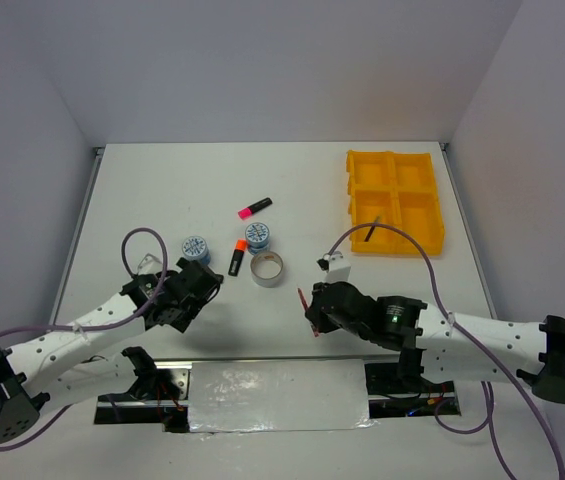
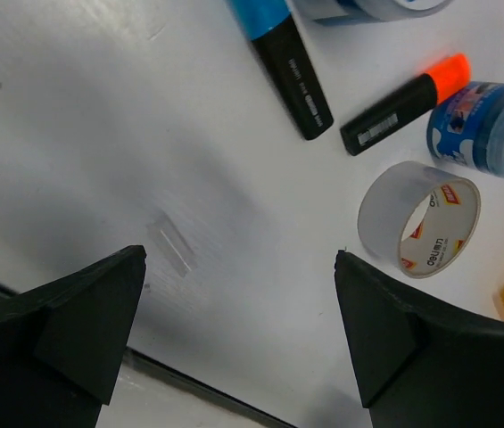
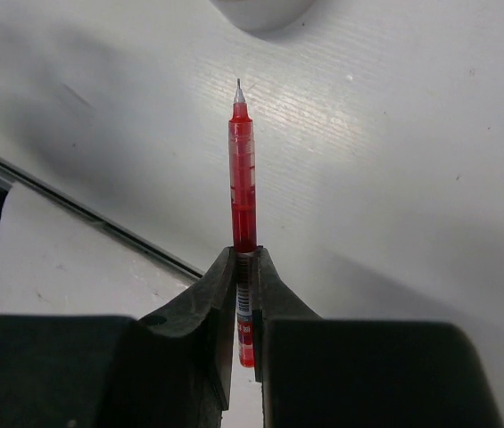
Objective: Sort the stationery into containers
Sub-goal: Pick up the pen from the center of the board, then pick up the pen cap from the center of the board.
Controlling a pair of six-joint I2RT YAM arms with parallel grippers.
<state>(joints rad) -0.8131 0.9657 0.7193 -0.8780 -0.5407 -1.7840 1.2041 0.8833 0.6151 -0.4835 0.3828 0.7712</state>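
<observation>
Inspector: White table (image 1: 162, 180), pale walls on three sides. Report items, largest first.

Operator: Left arm (image 1: 72, 330) and right arm (image 1: 482, 340) both reach inward over the near half of the table. The yellow tray (image 1: 395, 203) sits at the far right: four square compartments, two by two.

Inspector: Gripper status?

Operator: Left gripper (image 2: 238, 267): fingers spread wide, nothing between them, over bare table just near of the loose stationery. Right gripper (image 3: 244, 259): fingers pressed together on the red pen (image 3: 243, 178), pinching it at its lower barrel, tip pointing away from the wrist. Whether the tip touches the table cannot be told.

Inspector: Loose items?

Operator: First jar, blue-white, is just beside the left gripper. Second jar is near the table centre. The silver tape ring (image 1: 268, 268) lies just on the near side of the second jar, opening up. The orange highlighter (image 1: 237, 257) lies between the two jars, just left of the ring. The pink highlighter (image 1: 254, 208) lies farther back, apart from the others. The blue highlighter (image 2: 283, 58) lies beside the orange one, not touching it (left wrist view only; I cannot make it out from above).

Inspector: Anything in the tray?

Operator: The black pen (image 1: 372, 229) lies tilted in the near-left compartment.
</observation>
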